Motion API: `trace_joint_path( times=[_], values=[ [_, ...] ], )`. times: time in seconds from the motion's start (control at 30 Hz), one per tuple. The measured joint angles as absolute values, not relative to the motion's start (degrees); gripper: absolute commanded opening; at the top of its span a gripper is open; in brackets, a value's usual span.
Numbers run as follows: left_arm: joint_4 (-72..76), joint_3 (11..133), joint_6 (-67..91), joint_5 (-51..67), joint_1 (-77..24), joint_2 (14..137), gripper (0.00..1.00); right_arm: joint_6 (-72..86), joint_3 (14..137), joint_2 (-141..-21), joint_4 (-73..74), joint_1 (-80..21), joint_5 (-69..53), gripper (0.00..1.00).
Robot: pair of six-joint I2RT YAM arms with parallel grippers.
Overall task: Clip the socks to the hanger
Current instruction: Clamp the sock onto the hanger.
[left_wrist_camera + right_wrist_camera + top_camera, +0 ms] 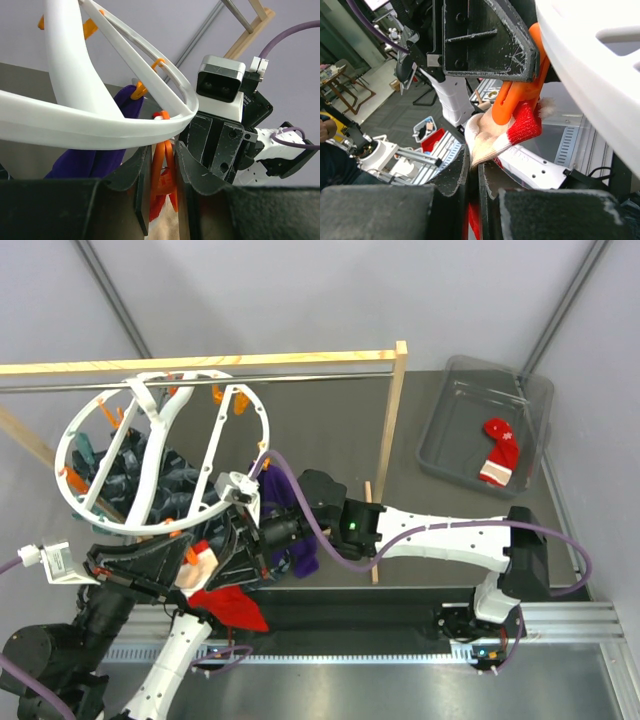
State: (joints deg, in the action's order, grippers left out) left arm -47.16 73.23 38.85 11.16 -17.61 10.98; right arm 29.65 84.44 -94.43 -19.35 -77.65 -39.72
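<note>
The white round hanger hangs at the left from a metal rail. In the left wrist view my left gripper is shut on an orange clip under the hanger's rim. My right gripper is shut on the white end of a red sock, held up into that orange clip. In the top view both grippers meet below the ring's near rim, and the red sock hangs below them. A purple sock hangs clipped beside them. Another red sock lies in a bin.
A wooden frame post stands between the hanger and a grey plastic bin at the back right. Dark patterned fabric hangs behind the ring. The right arm stretches across the table's front.
</note>
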Motion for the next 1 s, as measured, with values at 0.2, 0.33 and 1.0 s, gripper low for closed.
trace_joint_path(
  times=[0.2,0.33,1.0],
  values=[
    [-47.13,73.23,38.83,11.00,-17.58,10.98,0.00,30.11,84.44,-95.83,-21.78,-77.23,-40.01,0.00],
    [-47.16,73.23,38.81,10.81,-17.58,10.98,0.10,30.28,84.44,-96.47,-22.41,-76.93,-40.40,0.01],
    [-49.78,75.35,38.33,9.82,-17.61,10.85,0.96,31.09,84.44,-96.51,-24.32,-76.44,-39.83,0.08]
  ],
)
